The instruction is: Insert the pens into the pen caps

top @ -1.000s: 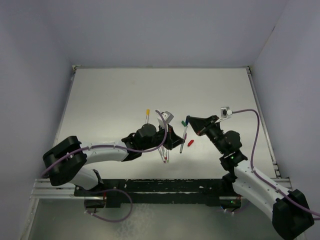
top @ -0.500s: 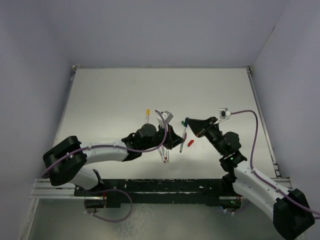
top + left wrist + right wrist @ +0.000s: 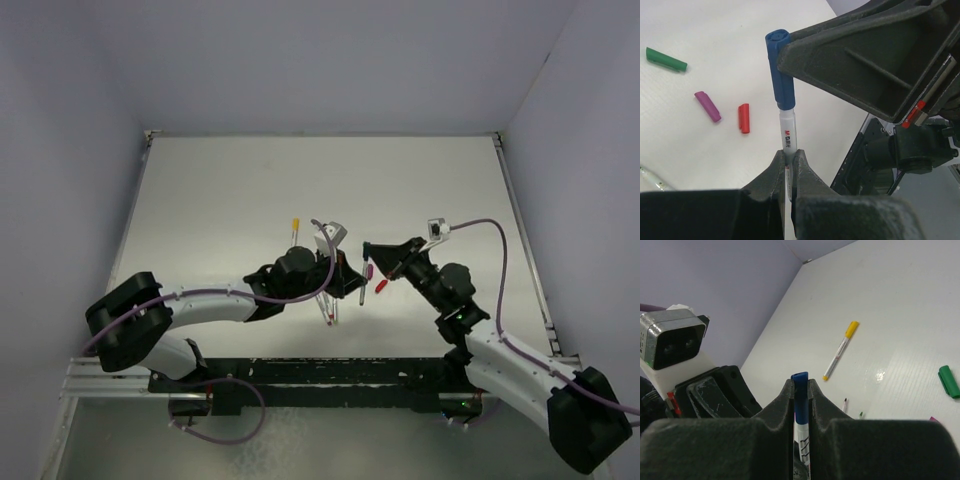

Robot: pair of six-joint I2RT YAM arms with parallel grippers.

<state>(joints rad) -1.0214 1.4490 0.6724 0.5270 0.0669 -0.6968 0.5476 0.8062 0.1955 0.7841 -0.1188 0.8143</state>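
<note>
Blue cap (image 3: 780,70) sits on the white pen (image 3: 788,132); right gripper (image 3: 800,387) pinches the cap, left gripper (image 3: 789,160) pinches the pen.

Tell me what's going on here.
Two robot arms are capping pens. The left gripper is shut on a white pen, while the right gripper is shut on a blue cap that sits over the pen's far end. Whether it is pushed fully home is unclear. One yellow-capped pen lies finished on the table. A green cap, a purple cap and a red cap lie loose there, not yet fitted.
</note>
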